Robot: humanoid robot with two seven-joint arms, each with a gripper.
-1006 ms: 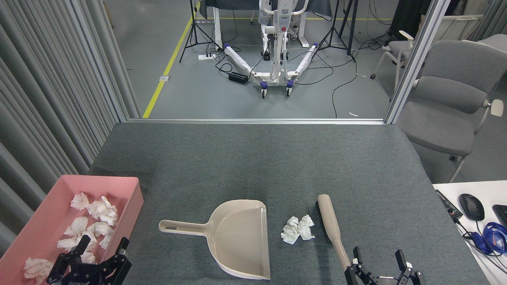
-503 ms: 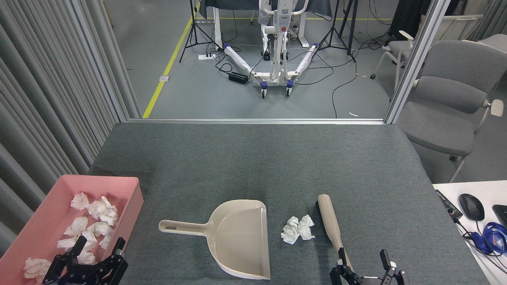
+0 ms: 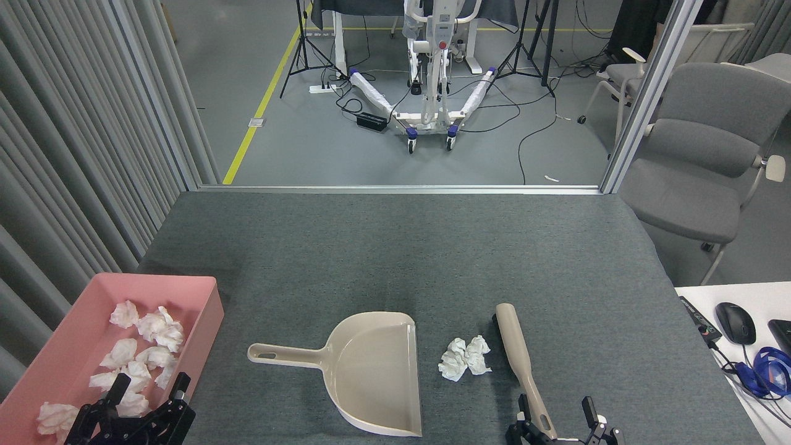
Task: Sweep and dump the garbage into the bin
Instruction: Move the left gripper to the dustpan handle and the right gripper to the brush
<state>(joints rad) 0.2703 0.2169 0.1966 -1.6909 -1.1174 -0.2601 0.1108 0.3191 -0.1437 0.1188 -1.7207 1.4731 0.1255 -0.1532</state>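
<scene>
Now, left to right across the grey table (image 3: 395, 259):

Bin (image 3: 204, 309): pink tub at the near left corner of the table, holding a scatter of white tissue wads (image 3: 145, 346).

Left gripper (image 3: 145, 402): low at the bottom edge, black fingers spread apart, nothing between them, poised over the near right part of the bin.

Dustpan (image 3: 377, 377): beige, flat on the table, handle pointing left toward the bin, open mouth facing right.

Garbage (image 3: 465, 357): two crumpled white wads touching each other, on the table just beside the dustpan's mouth, between it and the brush.

Brush (image 3: 518, 352): beige, lying lengthwise just right of the wads, head farther off, handle running toward the near edge.

Right gripper (image 3: 559, 417): at the bottom edge, fingers parted, one each side of the brush handle's near end; contact with the handle not clear.

Far right: white side desk (image 3: 698, 293) with a black mouse (image 3: 735, 322); grey chair (image 3: 704, 161) beyond the table.
</scene>
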